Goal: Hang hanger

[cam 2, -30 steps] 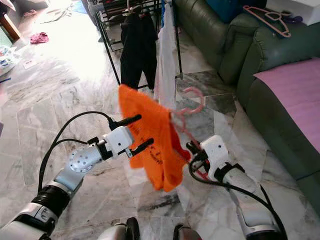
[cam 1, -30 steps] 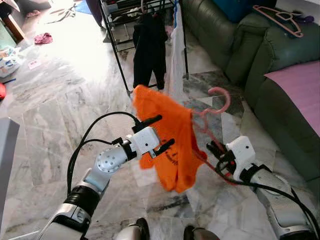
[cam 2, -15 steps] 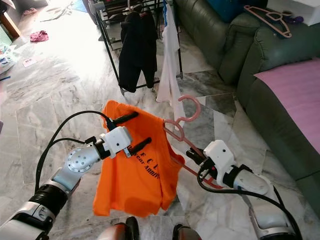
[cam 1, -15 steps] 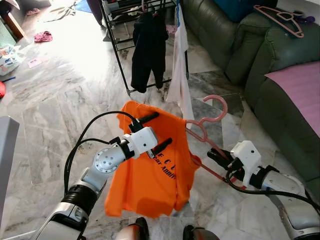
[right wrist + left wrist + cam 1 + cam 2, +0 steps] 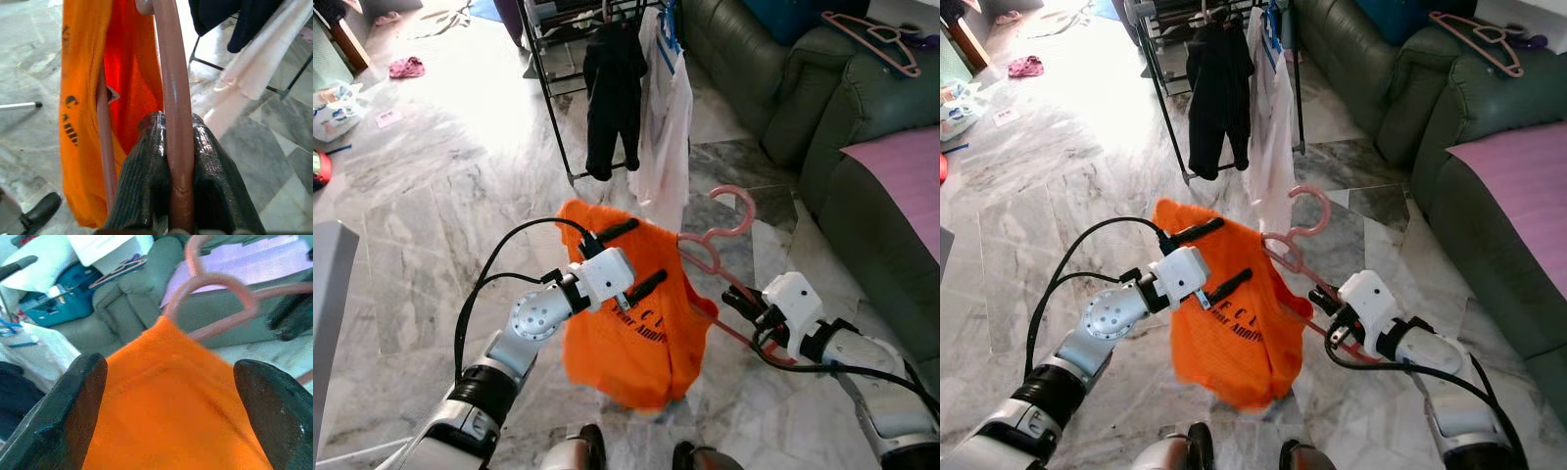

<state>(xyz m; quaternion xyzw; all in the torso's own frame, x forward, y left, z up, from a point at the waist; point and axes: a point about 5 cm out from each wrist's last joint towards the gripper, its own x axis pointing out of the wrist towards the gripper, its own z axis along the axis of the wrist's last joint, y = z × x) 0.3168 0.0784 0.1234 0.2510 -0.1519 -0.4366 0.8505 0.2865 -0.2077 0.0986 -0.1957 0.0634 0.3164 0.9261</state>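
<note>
Right gripper (image 5: 1324, 305) at lower right of frame, pinched on the pink hanger (image 5: 1295, 235); bar sits between its fingers (image 5: 146, 196); hook points up toward the drying rack (image 5: 570, 59) at top center; orange shirt (image 5: 631, 323) drapes off the hanger mid-frame; left gripper (image 5: 625, 257) spread wide, fingers against the shirt front; green sofa (image 5: 773, 88) upper right.

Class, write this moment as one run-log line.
right gripper: shut on hanger | left gripper: open, at shirt | rack: ahead, not reached
</note>
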